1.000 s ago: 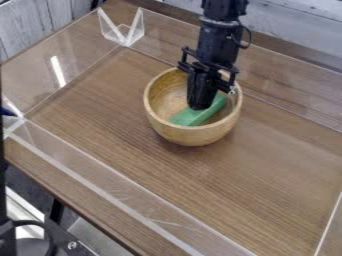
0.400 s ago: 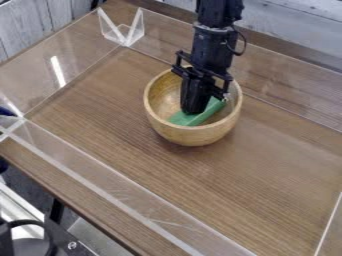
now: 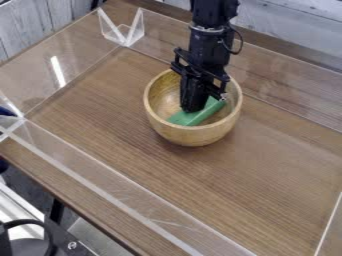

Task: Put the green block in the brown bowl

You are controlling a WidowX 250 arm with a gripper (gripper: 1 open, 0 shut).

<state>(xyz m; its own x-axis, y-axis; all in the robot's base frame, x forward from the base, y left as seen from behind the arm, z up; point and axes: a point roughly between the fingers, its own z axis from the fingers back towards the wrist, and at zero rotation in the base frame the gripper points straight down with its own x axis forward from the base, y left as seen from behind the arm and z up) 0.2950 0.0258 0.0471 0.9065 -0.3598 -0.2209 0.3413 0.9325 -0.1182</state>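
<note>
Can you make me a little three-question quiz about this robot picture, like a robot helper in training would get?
1. True or false: the green block is inside the brown bowl.
2. What is the gripper doing? A) closed on the green block, B) wide open above the table, C) holding the bowl's rim.
3. What is the table top made of?

Key: 1. True. 2. A. 3. Brown wood with visible grain.

table [image 3: 120, 160]: brown wood grain
clear wall [image 3: 100, 185]: see-through panel along the table's edges
clear bracket [image 3: 122, 28]: folded see-through piece at the far left corner
</note>
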